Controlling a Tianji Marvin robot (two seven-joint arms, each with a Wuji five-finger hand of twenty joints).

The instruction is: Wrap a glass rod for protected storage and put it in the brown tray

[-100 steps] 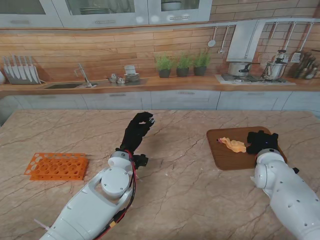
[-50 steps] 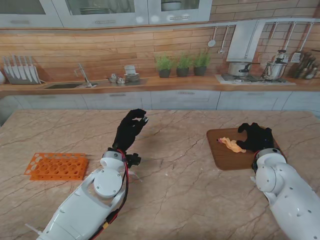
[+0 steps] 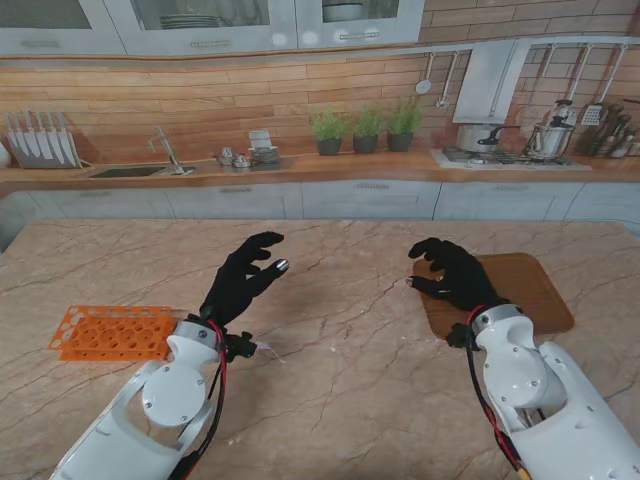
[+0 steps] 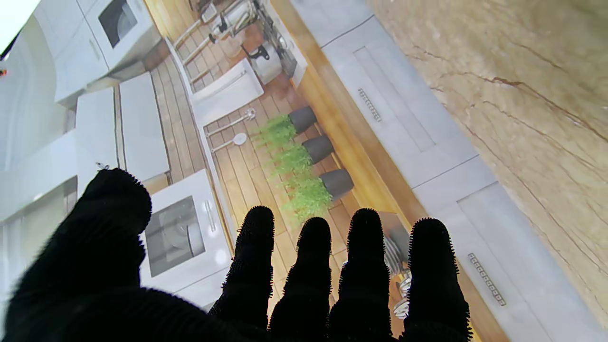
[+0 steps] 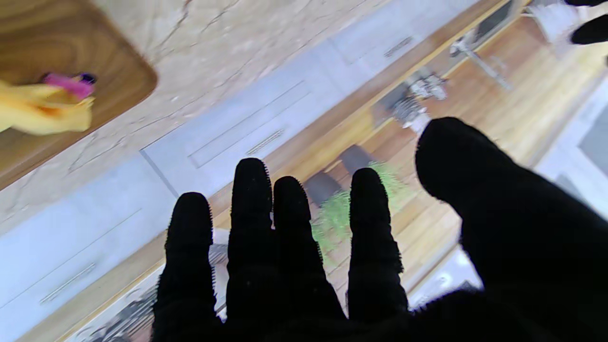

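The yellow wrapped bundle (image 5: 42,111) with a pink end (image 5: 71,83) lies on the brown tray (image 5: 71,28); only the right wrist view shows it. From the stand, my right hand (image 3: 450,275) hovers over the left edge of the brown tray (image 3: 530,290) and hides the bundle. This hand is open, fingers spread, with nothing in it. My left hand (image 3: 245,275) hangs above the middle of the table, also open and holding nothing. Its fingers (image 4: 308,266) point toward the far counter.
An orange rack (image 3: 110,332) with several holes sits on the table at my left, beside the left forearm. The marble table (image 3: 350,380) stretches between both arms. A kitchen counter with plant pots (image 3: 365,130) runs along the back.
My right hand let go of the bundle's area and swung left, now covering the tray's left edge. My left hand uncurled from a loose fist and drew left and nearer to me.
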